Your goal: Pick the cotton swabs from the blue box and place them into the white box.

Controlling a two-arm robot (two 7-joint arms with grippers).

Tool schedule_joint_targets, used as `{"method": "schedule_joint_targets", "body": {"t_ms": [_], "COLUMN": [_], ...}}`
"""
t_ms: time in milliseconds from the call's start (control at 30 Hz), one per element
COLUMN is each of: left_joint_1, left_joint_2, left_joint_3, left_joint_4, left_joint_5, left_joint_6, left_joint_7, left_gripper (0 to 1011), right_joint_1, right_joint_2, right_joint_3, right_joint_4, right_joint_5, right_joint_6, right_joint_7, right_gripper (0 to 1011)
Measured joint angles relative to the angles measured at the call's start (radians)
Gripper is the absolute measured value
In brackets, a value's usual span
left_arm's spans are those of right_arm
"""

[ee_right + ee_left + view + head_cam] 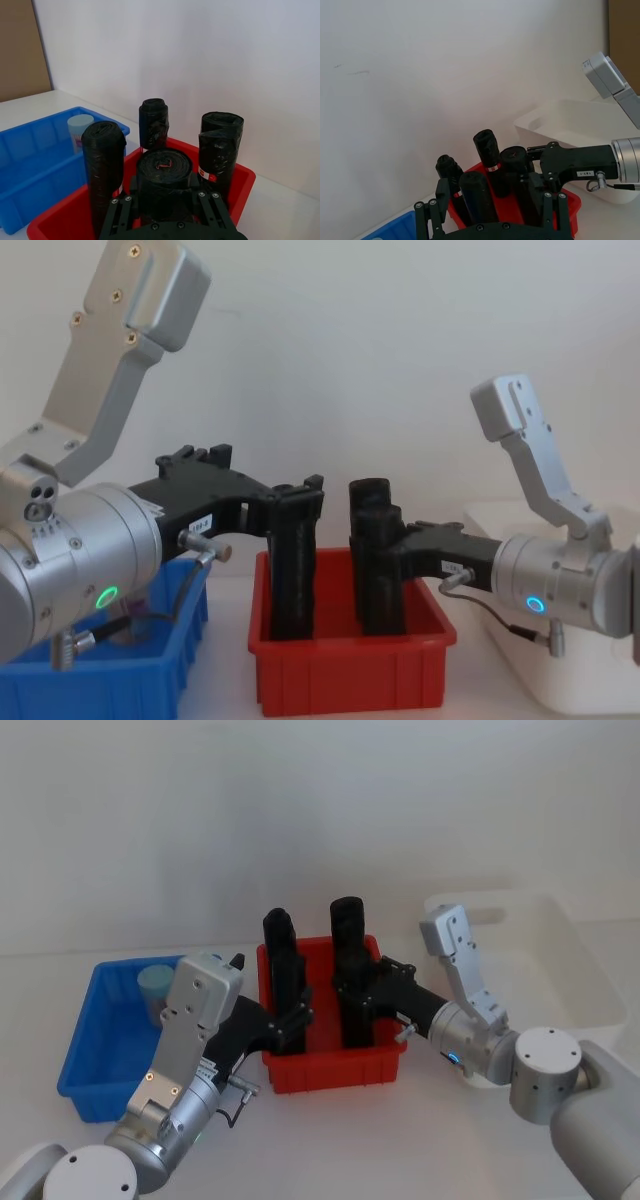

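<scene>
One cotton swab jar (155, 984) with a pale lid stands at the far end of the blue box (80, 1032) on the left; the right wrist view shows the same jar (79, 127). The white box (592, 970) sits at the right. Both grippers are over the red bin (330, 1072) between the two boxes. My left gripper (492, 205) is open, its fingers straddling a tall black roll (476, 196). My right gripper (165, 210) is closing on another black roll (163, 176) in the same bin.
The red bin holds several upright black rolls (221, 145), taller than its walls. It stands close beside the blue box. The two grippers (300, 505) (385, 540) are near each other inside it. A plain wall rises behind the table.
</scene>
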Motion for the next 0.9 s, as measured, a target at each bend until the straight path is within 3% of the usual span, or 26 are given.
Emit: {"method": "schedule_joint_targets", "body": {"t_ms": [167,367,633,900], "left_joint_1": [0.000,0.000,0.000,0.000], "left_joint_2": [0.000,0.000,0.000,0.000], "left_joint_3": [0.000,0.000,0.000,0.000], "left_joint_4": [0.000,0.000,0.000,0.000], "left_joint_5": [0.000,0.000,0.000,0.000], "left_joint_6": [0.000,0.000,0.000,0.000], "left_joint_7": [0.000,0.000,0.000,0.000], "left_gripper": [1004,1004,1004,1004], "right_joint_1": [0.026,0.020,-0.055,-0.136], "right_joint_2": [-0.010,-0.009,0.017,0.050], "right_joint_3": [0.000,0.002,0.008,0.016], "right_joint_4": [0.049,0.025,-0.165,-0.376], "right_joint_5": [0.010,0.022,0.040,0.041], "right_joint_6": [-0.021,-0.024,0.021,0.077], "right_joint_7": [0.018,0.024,0.005,-0.054], "right_gripper": [522,516,516,516]}}
